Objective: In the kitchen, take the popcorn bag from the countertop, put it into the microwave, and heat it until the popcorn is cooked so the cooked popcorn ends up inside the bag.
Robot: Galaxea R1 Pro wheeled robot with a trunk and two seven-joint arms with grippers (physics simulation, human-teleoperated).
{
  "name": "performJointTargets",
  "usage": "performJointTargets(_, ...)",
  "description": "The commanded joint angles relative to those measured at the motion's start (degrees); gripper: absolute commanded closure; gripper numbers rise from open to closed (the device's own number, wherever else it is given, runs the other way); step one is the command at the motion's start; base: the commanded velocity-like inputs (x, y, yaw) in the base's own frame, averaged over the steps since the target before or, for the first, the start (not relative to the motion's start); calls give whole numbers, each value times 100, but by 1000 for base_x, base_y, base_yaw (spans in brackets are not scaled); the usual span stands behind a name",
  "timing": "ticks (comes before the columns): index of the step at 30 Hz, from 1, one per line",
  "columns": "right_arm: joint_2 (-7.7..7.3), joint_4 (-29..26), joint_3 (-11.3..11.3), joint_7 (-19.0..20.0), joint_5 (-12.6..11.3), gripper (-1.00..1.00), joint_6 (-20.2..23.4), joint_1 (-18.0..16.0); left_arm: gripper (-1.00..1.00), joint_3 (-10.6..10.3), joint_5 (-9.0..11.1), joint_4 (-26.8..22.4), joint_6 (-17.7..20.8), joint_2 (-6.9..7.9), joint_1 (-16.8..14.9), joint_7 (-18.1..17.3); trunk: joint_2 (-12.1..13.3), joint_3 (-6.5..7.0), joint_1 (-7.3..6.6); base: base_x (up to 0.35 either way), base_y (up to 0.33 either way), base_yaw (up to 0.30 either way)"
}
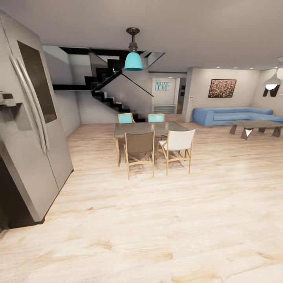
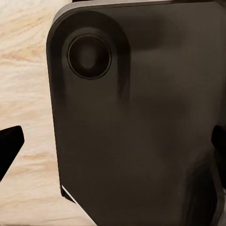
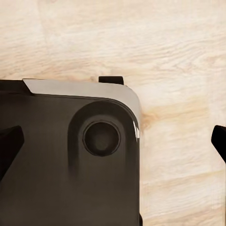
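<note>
The popcorn bag, the microwave and the countertop are out of view. I face an open living and dining space across a pale wooden floor (image 1: 157,220). My left gripper (image 2: 115,150) hangs open over the robot's dark base (image 2: 141,117), its black fingertips (image 2: 9,146) far apart with nothing between them. My right gripper (image 3: 115,146) is open too, above a corner of the dark base (image 3: 70,165) and the floor, with its fingertips (image 3: 9,146) at the picture's edges.
A tall steel fridge (image 1: 31,129) stands close on the left. Ahead is a dining table (image 1: 149,127) with several chairs, under a turquoise lamp (image 1: 133,61). A black staircase (image 1: 110,94) rises behind. A blue sofa (image 1: 232,116) and low table (image 1: 255,125) stand far right.
</note>
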Motion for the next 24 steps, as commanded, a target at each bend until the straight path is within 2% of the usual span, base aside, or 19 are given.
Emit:
performJointTargets(1, 2, 0, 3, -8, -1, -100, -15, -1, -100, 1, 1, -1, -1, -1, -2, 0, -3, -5, 0, 0, 0, 240)
performJointTargets(24, 1, 0, 3, -8, -1, -100, -16, -1, -100, 1, 1, -1, -1, -1, -2, 0, -3, -5, 0, 0, 0, 213)
